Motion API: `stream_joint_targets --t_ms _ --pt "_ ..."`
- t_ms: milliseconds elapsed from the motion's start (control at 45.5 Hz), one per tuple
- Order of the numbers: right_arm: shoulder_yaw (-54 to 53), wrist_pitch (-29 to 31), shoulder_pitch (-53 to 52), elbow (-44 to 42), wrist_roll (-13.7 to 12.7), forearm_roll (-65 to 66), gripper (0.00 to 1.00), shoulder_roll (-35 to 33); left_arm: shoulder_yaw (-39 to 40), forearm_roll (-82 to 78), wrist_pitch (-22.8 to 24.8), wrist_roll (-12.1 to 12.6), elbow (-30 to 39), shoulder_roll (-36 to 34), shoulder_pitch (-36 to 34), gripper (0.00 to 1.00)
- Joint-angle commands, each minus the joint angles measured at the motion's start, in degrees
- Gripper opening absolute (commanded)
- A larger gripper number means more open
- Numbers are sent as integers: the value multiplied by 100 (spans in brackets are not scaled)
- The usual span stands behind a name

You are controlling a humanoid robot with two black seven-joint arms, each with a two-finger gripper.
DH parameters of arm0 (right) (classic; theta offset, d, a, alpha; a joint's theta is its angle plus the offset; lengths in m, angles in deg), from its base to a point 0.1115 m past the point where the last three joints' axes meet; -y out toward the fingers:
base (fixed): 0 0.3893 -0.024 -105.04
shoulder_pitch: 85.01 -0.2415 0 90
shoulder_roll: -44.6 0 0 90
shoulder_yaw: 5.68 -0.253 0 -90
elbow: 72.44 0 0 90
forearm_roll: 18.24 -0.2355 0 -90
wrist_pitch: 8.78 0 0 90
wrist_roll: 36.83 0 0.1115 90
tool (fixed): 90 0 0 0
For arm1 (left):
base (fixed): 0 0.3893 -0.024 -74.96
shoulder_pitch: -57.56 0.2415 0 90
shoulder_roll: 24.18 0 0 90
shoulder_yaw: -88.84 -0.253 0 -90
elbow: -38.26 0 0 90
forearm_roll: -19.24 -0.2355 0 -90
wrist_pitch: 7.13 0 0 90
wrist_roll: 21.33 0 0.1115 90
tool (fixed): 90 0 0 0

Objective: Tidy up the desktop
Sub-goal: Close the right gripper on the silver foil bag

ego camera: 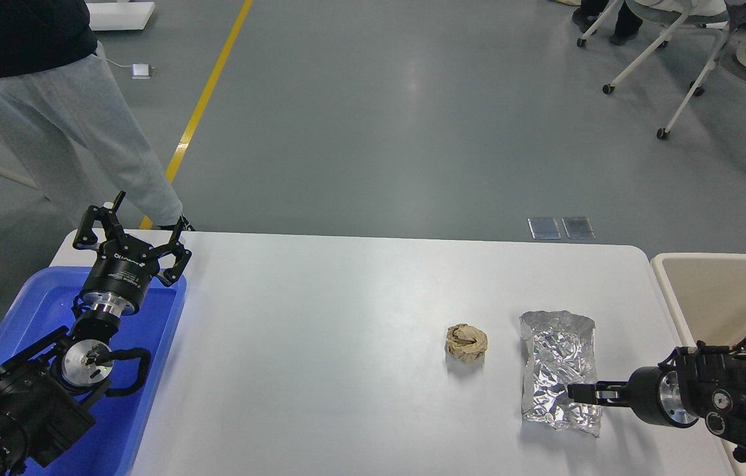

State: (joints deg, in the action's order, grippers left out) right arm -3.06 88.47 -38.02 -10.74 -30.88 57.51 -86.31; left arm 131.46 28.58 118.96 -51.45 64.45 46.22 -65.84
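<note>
The white desktop (pixel 320 344) holds a crumpled brown paper ball (pixel 466 342) and, to its right, a wrinkled silver foil bag (pixel 554 357) lying flat. My right gripper (pixel 576 392) reaches in from the right, low over the bag's lower right part. It is seen side-on as one dark bar, so its fingers cannot be told apart. My left gripper (pixel 131 221) is open and empty, pointing up over the far end of the blue tray (pixel 36 311) at the table's left edge.
A beige-white bin (pixel 723 291) stands off the table's right edge. A person in grey trousers (pixel 82 125) stands just behind the far left corner. Wheeled chairs (pixel 676 39) stand at the far right.
</note>
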Motion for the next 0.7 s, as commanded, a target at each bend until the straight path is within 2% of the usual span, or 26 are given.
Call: stream_joint_targets --t_ms 0,88,682 --pt "72 -40 12 -105 99 37 10 31 0 -2 3 -3 0 0 0 100" --pt "72 -40 12 -158 99 37 0 31 0 7 -6 6 0 0 0 100" --pt "89 -22 -85 -211 196 11 0 13 0 7 3 -3 0 0 0 100"
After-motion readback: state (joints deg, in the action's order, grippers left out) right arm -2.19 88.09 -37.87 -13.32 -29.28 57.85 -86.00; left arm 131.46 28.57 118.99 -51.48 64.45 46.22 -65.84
